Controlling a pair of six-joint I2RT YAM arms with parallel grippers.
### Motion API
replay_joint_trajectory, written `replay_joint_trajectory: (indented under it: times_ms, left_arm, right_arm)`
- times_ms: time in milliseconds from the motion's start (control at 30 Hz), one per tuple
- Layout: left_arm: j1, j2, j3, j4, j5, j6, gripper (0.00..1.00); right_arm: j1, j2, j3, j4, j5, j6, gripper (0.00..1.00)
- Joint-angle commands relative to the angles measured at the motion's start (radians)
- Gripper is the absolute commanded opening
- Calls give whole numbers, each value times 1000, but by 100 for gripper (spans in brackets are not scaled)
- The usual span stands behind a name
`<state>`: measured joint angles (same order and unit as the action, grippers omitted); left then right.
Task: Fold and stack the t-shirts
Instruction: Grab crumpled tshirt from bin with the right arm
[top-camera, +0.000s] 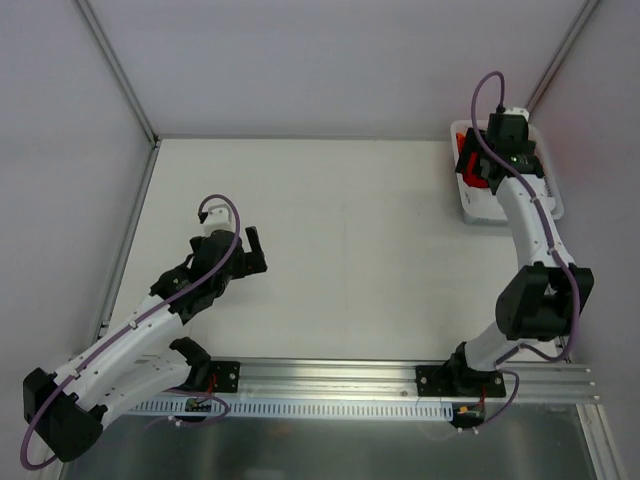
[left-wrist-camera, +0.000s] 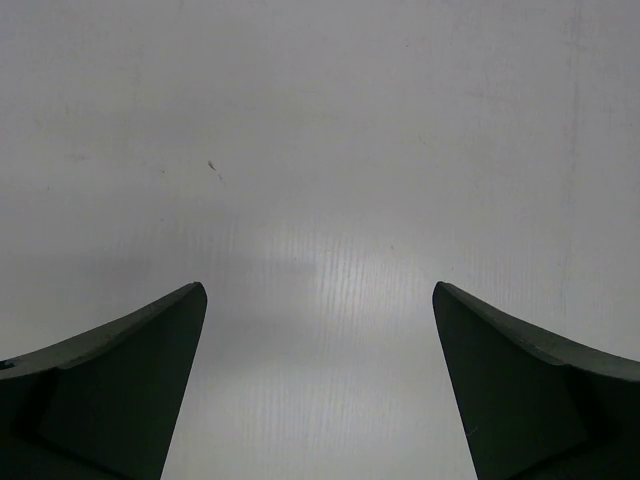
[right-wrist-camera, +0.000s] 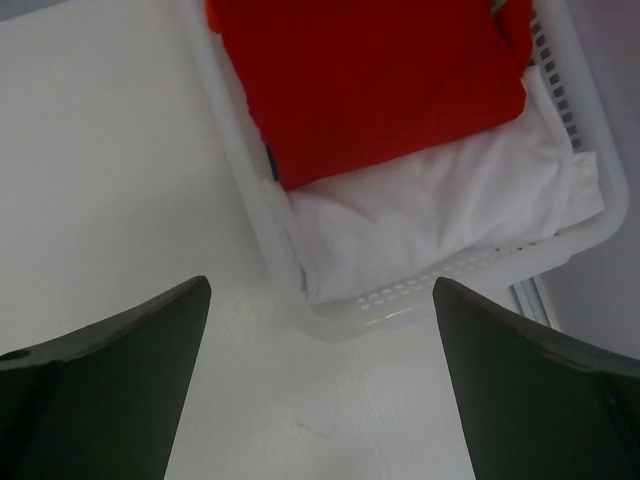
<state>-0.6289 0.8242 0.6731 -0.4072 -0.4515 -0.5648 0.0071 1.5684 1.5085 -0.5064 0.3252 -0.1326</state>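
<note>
Nearest me, both arm bases sit on the rail at the near edge of the table. My left gripper hangs over bare tabletop on the left side, jaws spread wide with nothing between them. Farther out on the right, my right gripper hovers above the near end of the white basket, jaws just as wide and holding nothing. Inside the basket an orange-red t-shirt lies over a white t-shirt, whose crumpled cloth fills the near end against the rim. The basket stands at the table's far right corner.
</note>
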Motion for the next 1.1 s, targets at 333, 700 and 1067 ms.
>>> replay_joint_trajectory:
  times_ms: [333,700,1067]
  left_arm:
    - [0,-89,-61,1,-22,11,99]
    - [-2,-2,-27,2,-38,2,99]
    - [0,32,-29,4,-33,-23,99]
  right_arm:
    - [-168,464,553,-194,-285,-31,99]
    - [-165,700,817,-210,-410,-2,100]
    - [-147,786,803,-218,-293,-59,98]
